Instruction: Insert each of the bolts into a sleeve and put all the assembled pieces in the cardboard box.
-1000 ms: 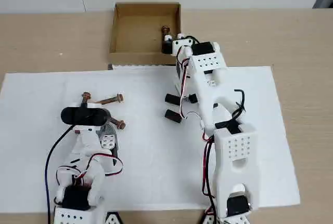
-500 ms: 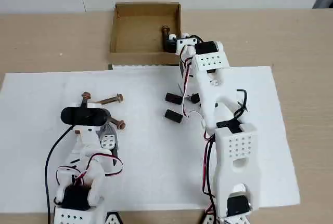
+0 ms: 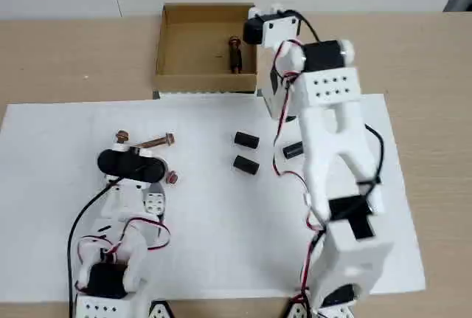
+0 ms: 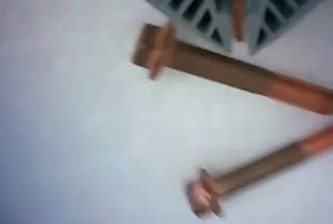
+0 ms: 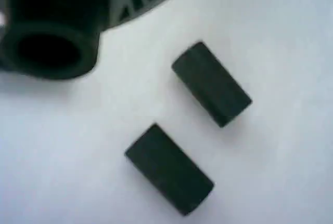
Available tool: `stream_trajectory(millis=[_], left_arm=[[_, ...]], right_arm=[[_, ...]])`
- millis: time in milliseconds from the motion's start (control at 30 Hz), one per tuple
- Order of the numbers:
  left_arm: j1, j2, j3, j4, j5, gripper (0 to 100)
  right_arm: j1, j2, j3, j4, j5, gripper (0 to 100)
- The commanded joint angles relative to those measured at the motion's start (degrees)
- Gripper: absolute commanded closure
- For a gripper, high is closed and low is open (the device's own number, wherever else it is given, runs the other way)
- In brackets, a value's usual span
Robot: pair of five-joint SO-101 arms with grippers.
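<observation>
Left hand low over the white paper spread on the tabletop, holding nothing, one bolt loose on the paper beneath, its shaft seen through the narrow gap between two grey ribbed jaws. Loose on the paper just beyond the jaw tips, the nearer bolt; a little apart from that, the farther bolt, both flat, heads toward the same side. Right hand up beside the cardboard box, outside the wall closest to the right arm; apart or together, impossible to tell. On the paper, well apart from the bolts, the first sleeve and the second sleeve, side by side without touching, and the third sleeve closer to the right hand, open end in plain sight. Inside the cardboard box, near that same wall, one assembled piece: a bolt seated in a sleeve
</observation>
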Motion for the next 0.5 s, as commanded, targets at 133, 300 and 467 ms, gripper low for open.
stream_trajectory(millis=[133, 300, 467], left_arm=[[-7.65, -0.35, -10.77, 2.29, -2.02, 92], [-9.49, -0.35, -14.29, 5.36, -4.13, 92], [-9.49, 2.55, -19.12, 8.53, -4.13, 92]], right_arm=[[3.03, -21.41, 13.89, 0.92, 1.41, 99.6], [5.05, -33.36, 26.99, 0.57, 3.43, 99.5], [8.31, -41.98, 39.3, -0.4, 5.27, 99.5]])
